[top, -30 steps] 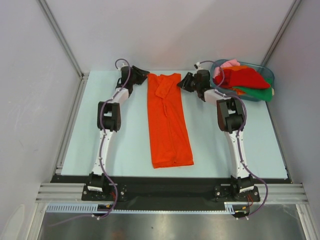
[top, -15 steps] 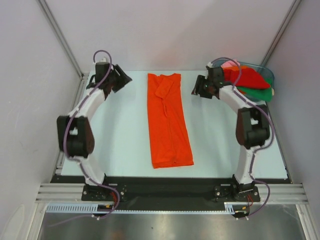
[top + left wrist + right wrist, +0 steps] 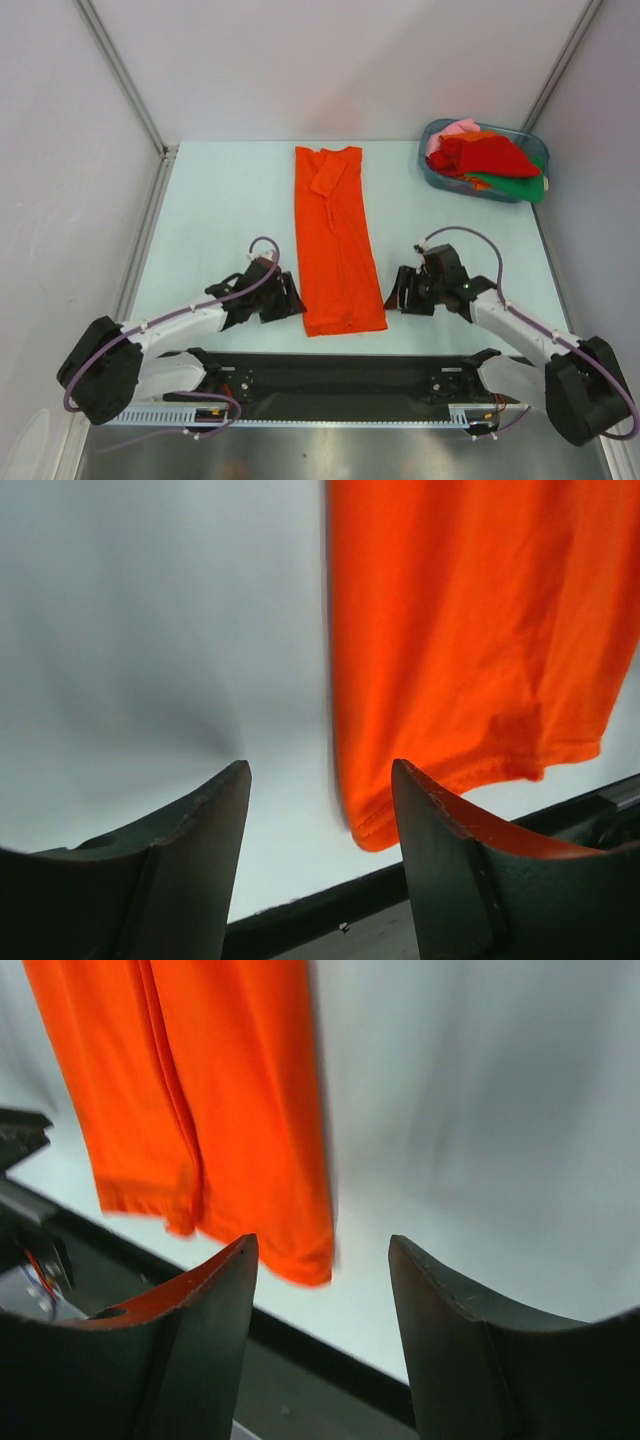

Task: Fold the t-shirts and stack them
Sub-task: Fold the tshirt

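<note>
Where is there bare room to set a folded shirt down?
Bare table left of the orange t-shirt, up to the side rail, and right of it, between tub and right claw. Crowded: the near edge, where the left claw also flanks the hem, and the tub's corner.

So looking down from the wrist, the right claw (image 3: 320, 1250) has its two dark curved fingers (image 3: 170, 1350) spread wide apart with nothing pinched between them. The long folded bright orange cloth t-shirt (image 3: 230, 1090) lies flat on the pale whitish bench (image 3: 480, 1090), filling the upper left. A lengthwise crease runs down it, and its hemmed end points toward the claw. The shirt's nearest corner sits right above the gap between the fingertips; can't tell if anything touches. Its right edge looks a bit smeared. A black strip (image 3: 320, 1370) runs along the bench edge below. The left finger has an orange glow on it.
</note>
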